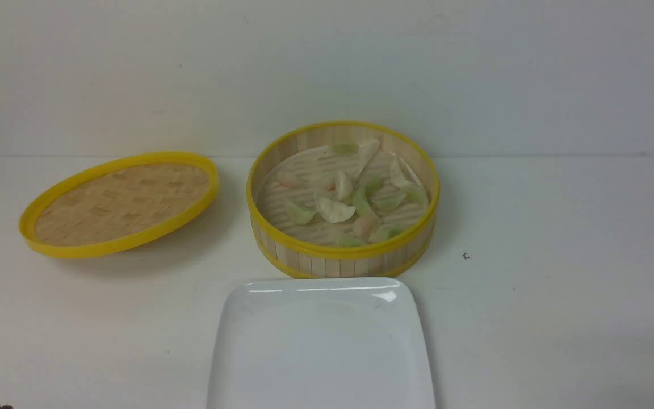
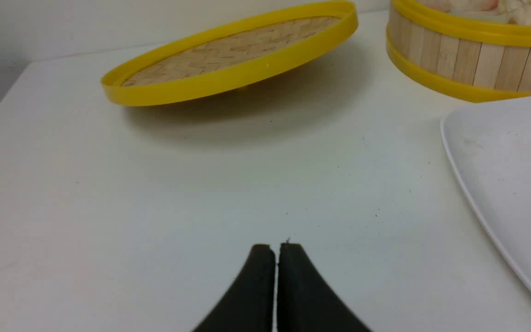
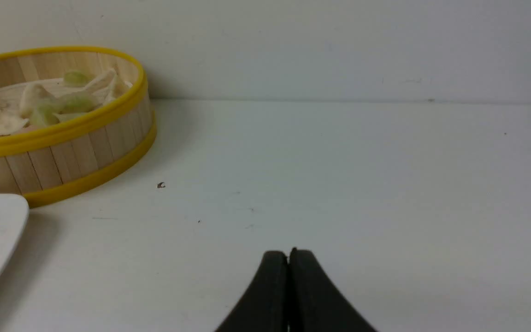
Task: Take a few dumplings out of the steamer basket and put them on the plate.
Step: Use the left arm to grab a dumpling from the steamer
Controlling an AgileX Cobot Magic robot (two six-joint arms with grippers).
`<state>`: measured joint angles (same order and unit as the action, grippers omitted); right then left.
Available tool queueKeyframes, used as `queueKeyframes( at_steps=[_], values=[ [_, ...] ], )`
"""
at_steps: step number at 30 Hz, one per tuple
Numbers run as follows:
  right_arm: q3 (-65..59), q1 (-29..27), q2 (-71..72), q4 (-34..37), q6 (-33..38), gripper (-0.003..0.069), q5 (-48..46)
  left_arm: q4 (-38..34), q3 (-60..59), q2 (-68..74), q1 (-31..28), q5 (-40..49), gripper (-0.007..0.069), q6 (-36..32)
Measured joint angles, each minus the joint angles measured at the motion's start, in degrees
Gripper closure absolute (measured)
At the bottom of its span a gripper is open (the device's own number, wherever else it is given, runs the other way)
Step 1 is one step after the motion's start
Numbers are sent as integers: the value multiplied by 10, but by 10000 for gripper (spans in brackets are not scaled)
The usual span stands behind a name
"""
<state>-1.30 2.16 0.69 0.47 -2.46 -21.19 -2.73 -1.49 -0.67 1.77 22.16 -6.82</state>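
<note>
Looking ahead from between the arms, you have the steamer basket (image 1: 343, 258) standing uncovered at the middle of the white tabletop (image 1: 531, 318), towards the far side and close to the pale wall (image 1: 327, 68). The dumplings (image 1: 335, 209) all lie inside it on the slatted floor. They are a loose scatter of whitish, pale green and a few pinkish-orange pieces, some overlapping near the centre and one or two resting against the far side.

The plate (image 1: 321, 352) sits directly on the near side of the basket, its far edge just beside the basket's lower yellow band. You cannot tell whether the two touch. Its glossy surface is bare.

The lid (image 1: 120, 204) lies to the left of the basket and apart from it, woven side up and tilted, its right edge raised so that a shadow falls beneath it. A small dark speck (image 1: 466, 256) marks the tabletop just right of the basket.

Your left end effector (image 2: 276, 249) is fully closed, its two black fingers pressed together with nothing between them. It is over bare tabletop on the near left, with the lid beyond it and the plate's edge to its right. Your right end effector (image 3: 288, 253) is likewise closed tight and holds nothing, over bare tabletop on the near right, well apart from the basket.
</note>
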Motion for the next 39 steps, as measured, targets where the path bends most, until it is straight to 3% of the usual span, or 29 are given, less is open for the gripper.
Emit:
queueKeyframes(
  at_steps=[20,26,32,35,39],
  values=[
    [0,0,0,0,0,673,0,7,0,0,0,-6,631,0],
    [0,0,0,0,0,673,0,-136,-2,0,0,-146,631,64],
    [-1,0,0,19,-5,673,13,-296,13,0,0,-355,631,106],
    [-3,0,0,71,-29,673,59,-298,70,4,0,-323,631,113],
    [-3,0,0,214,-88,673,166,-261,239,102,0,-135,631,112]
  ],
)
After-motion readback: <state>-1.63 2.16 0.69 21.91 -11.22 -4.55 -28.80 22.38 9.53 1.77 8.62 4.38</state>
